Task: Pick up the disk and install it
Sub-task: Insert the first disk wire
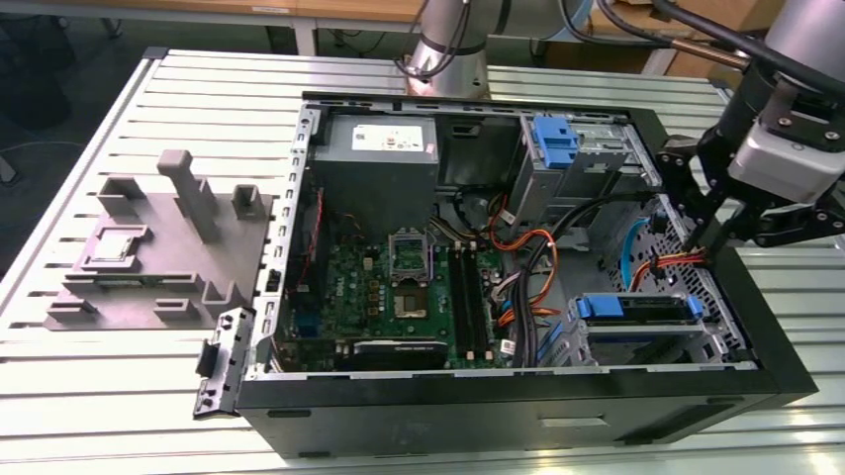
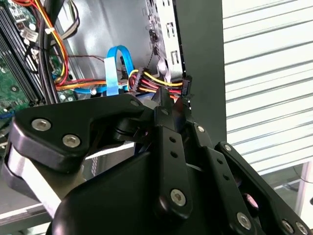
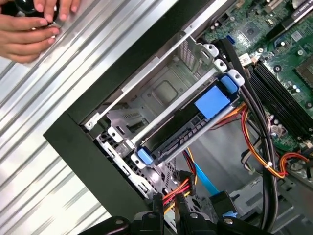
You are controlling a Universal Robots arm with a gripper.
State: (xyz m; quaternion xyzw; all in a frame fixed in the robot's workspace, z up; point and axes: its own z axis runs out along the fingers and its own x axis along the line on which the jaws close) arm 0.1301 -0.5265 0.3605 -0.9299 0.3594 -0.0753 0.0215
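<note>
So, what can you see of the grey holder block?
The grey holder block looks like matte plastic: a stepped base with slots and recesses, plus several upright posts, one taller. It rests flat on the slatted metal table, at the exterior view's left of the open computer case, close beside its wall; whether they touch I cannot tell.

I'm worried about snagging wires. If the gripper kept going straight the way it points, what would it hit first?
Probably the bundle of red, yellow and orange cables inside the case: the gripper tips sit just short of it, beside the case wall. Depth is unclear, so this is a guess.
</note>
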